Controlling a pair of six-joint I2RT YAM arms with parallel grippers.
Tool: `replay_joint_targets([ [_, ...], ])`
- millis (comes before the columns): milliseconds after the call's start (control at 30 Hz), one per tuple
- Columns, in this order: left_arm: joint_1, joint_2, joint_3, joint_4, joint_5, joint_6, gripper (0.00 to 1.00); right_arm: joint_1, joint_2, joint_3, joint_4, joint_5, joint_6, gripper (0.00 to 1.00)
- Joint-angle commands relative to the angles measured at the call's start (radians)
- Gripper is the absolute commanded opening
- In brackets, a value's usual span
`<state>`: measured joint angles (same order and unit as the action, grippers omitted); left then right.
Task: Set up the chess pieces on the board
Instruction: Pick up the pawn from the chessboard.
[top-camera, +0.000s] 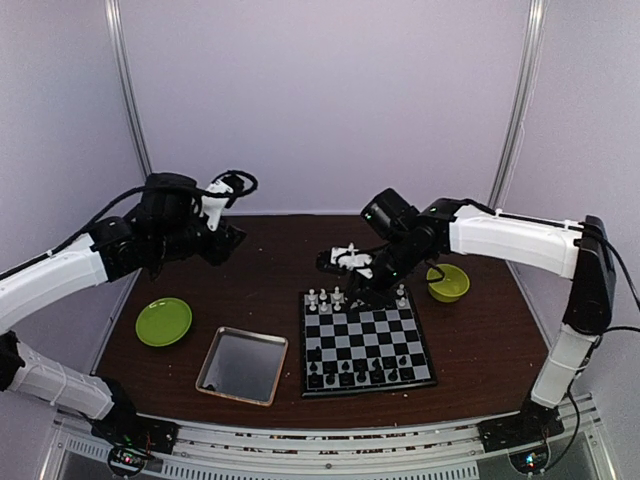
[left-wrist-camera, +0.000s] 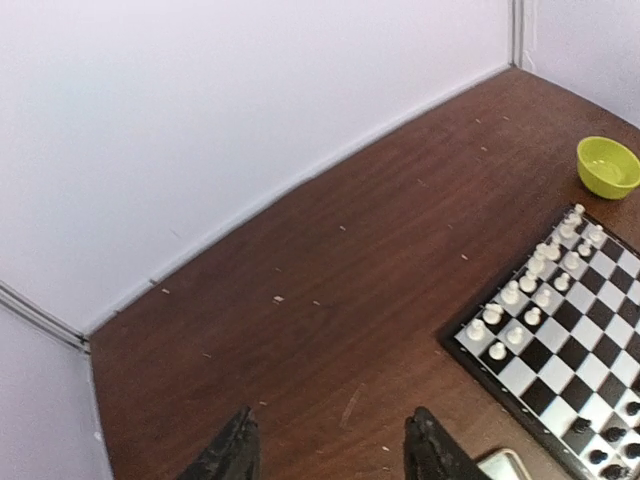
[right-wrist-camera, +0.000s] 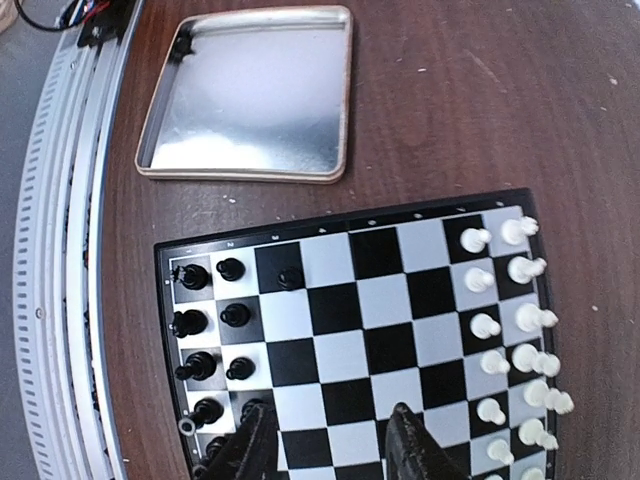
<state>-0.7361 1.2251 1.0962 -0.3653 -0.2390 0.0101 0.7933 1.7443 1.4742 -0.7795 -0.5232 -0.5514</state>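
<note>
Tray (top-camera: 242, 365) lies just left of board (top-camera: 365, 345) on tabletop (top-camera: 290, 250); black pieces (top-camera: 355, 372) near rows, white pieces (top-camera: 325, 298) far. Left wrist: left claw (left-wrist-camera: 332, 425) wide apart, empty, over bare tabletop, board to its right. Right wrist: right claw (right-wrist-camera: 328, 420) parted, empty, over board's middle squares.

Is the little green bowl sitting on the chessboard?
No, the green bowl sits on the brown table, just beyond the far right corner of the board.

Setting: robotics lab test cell. Evidence: plain white enclosure walls (top-camera: 320, 100), metal corner posts (top-camera: 128, 90), brown table (top-camera: 270, 245), slotted mounting rail (top-camera: 330, 455) along near edge.
</note>
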Motion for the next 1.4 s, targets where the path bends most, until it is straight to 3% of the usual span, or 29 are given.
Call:
replay_joint_targets([
  [0, 0.025, -0.065, 0.033, 0.061, -0.113, 0.065, 0.55, 0.089, 0.105, 0.097, -0.102, 0.138, -0.053, 0.37],
  [267, 0.071, -0.094, -0.023, 0.052, -0.091, 0.062, 0.56, 0.187, 0.235, 0.188, -0.138, 0.203, -0.065, 0.38],
  [900, 0.074, -0.087, -0.017, 0.045, -0.061, 0.067, 0.55, 0.224, 0.429, 0.350, -0.210, 0.224, -0.027, 0.36],
  [1200, 0.075, -0.075, -0.008, 0.033, -0.048, 0.069, 0.55, 0.223, 0.477, 0.391, -0.225, 0.215, -0.020, 0.29],
  [1367, 0.075, -0.070, -0.005, 0.027, -0.041, 0.072, 0.55, 0.223, 0.488, 0.401, -0.234, 0.202, -0.019, 0.15],
])
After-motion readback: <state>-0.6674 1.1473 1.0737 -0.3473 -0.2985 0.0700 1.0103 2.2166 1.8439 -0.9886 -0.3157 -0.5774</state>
